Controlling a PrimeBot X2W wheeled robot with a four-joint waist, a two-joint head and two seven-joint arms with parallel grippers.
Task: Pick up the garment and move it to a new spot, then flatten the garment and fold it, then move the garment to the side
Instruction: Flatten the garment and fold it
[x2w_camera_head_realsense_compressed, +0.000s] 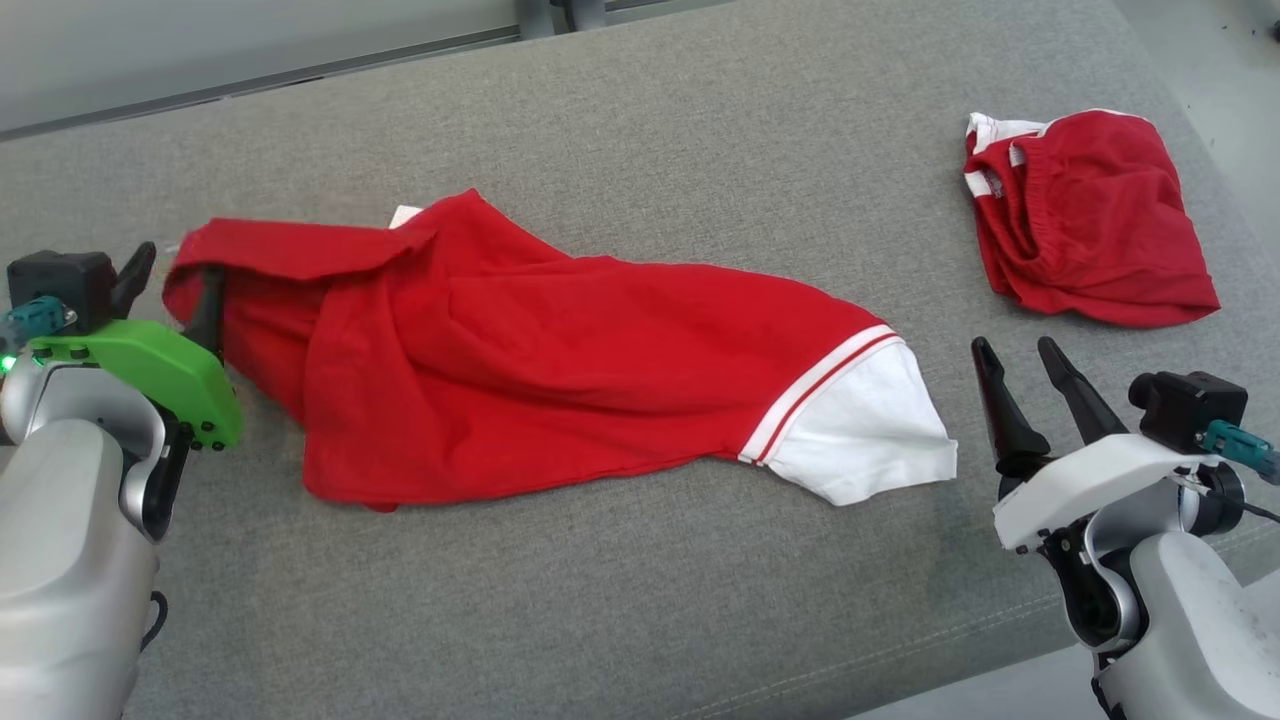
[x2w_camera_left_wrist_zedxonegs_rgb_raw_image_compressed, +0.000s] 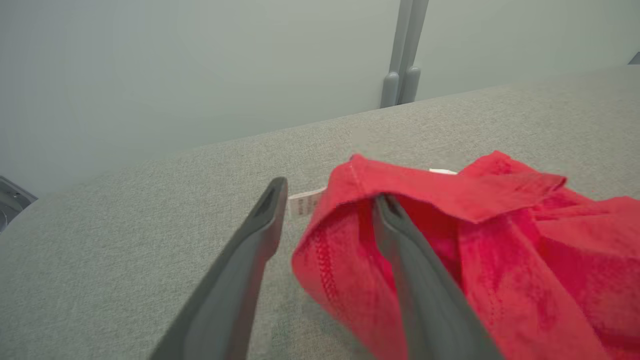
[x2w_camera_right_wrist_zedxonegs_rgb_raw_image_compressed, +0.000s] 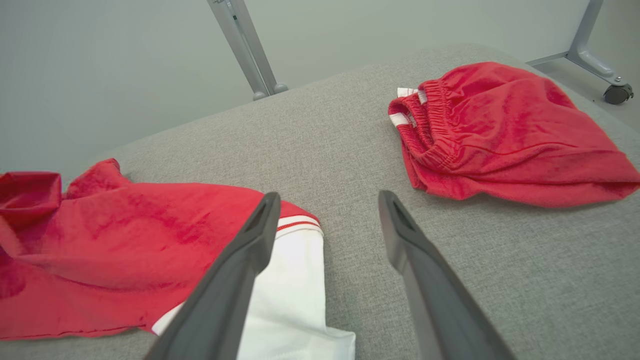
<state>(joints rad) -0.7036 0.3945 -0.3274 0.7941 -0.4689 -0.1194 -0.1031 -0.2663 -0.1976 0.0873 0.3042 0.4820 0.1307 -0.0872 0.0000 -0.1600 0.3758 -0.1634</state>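
Bare counter (x2w_camera_head_realsense_compressed: 620, 600) lies open from 5 to 7 o'clock and across 12. The shirt (x2w_camera_head_realsense_compressed: 560, 370) sprawls over the middle; a narrow clear strip parts it from my right tool (x2w_camera_head_realsense_compressed: 1012, 347) at 4. The shorts (x2w_camera_head_realsense_compressed: 1085, 230) block 2 o'clock. At 9, a shirt fold covers one finger of my left tool (x2w_camera_head_realsense_compressed: 178, 268), jaws apart.

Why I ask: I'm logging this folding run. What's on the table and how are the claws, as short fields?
table: grey fabric top
shirt: red, crumpled, middle of table
sleeve: white, at shirt's right end
shorts: red, bunched, far right
left claw: open, one finger inside the shirt's left fold
right claw: open, empty, beside the sleeve
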